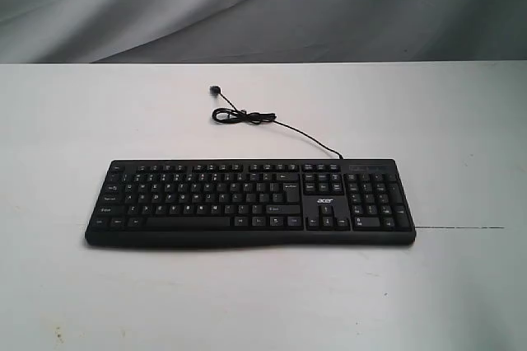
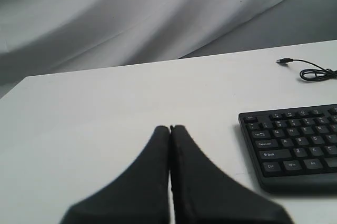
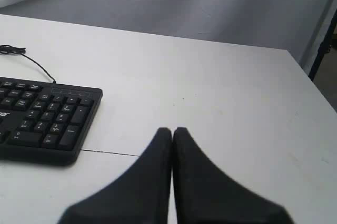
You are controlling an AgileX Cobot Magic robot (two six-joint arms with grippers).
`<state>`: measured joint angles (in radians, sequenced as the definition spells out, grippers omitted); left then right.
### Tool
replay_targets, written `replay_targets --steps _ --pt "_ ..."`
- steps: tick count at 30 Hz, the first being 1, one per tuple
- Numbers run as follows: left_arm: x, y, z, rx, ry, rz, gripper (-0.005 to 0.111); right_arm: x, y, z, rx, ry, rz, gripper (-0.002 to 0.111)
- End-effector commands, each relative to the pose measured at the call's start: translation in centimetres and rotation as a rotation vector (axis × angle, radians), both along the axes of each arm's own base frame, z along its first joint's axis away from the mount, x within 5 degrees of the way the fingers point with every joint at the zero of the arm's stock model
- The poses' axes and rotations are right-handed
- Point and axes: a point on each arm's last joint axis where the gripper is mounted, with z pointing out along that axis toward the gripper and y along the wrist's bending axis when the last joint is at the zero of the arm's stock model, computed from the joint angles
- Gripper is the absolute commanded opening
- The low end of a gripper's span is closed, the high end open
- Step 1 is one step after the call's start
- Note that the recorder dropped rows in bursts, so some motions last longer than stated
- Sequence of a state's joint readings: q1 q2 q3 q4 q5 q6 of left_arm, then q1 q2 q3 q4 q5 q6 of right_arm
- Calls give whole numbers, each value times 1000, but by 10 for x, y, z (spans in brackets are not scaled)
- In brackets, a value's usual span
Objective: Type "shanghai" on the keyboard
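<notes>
While the keyboard [image 1: 249,203] is lying flat on the white desk [image 1: 263,301], it is occupying the middle of the exterior frame, slightly below centre, with its long edge running parallel to the frame's lower edge. Its number pad [image 1: 375,196] is sitting at the right end. The white acer logo [image 1: 325,200] is showing just left of that pad, above the arrow keys.

A thin black cable [image 1: 305,133] is leaving the keyboard's rear edge right of centre and running toward the upper left. It is forming a small loop [image 1: 239,116] on the desk before ending at a plug [image 1: 213,90] above frame centre. A fine dark line [image 1: 461,227] is crossing the desk from the keyboard's right end toward the right edge of the frame. Grey draped cloth [image 1: 263,5] is filling the upper part.

In the left wrist view, the left gripper [image 2: 170,128] is sitting over bare desk, beside the keyboard's Ctrl-and-Shift end and apart from it. Its black fingers [image 2: 150,176] are pressing together and holding nothing.

In the right wrist view, the right gripper [image 3: 172,129] is sitting over bare desk beside the number-pad end, also apart from the keyboard. Its fingers [image 3: 202,182] are likewise meeting tip to tip, with nothing between them. Neither gripper is touching a key.
</notes>
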<state>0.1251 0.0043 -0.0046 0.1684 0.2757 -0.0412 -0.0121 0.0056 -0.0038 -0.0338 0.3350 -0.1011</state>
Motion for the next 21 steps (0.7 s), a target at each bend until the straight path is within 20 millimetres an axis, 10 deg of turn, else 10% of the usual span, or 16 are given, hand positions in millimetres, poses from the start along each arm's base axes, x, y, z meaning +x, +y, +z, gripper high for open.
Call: replay_targets --steps 1,21 --pt "0 -1 0 -5 -10 -8 0 0 0 -1 0 -5 2 0" --pt "0 -1 0 -5 -10 -8 0 -3 5 11 132 -1 18 0"
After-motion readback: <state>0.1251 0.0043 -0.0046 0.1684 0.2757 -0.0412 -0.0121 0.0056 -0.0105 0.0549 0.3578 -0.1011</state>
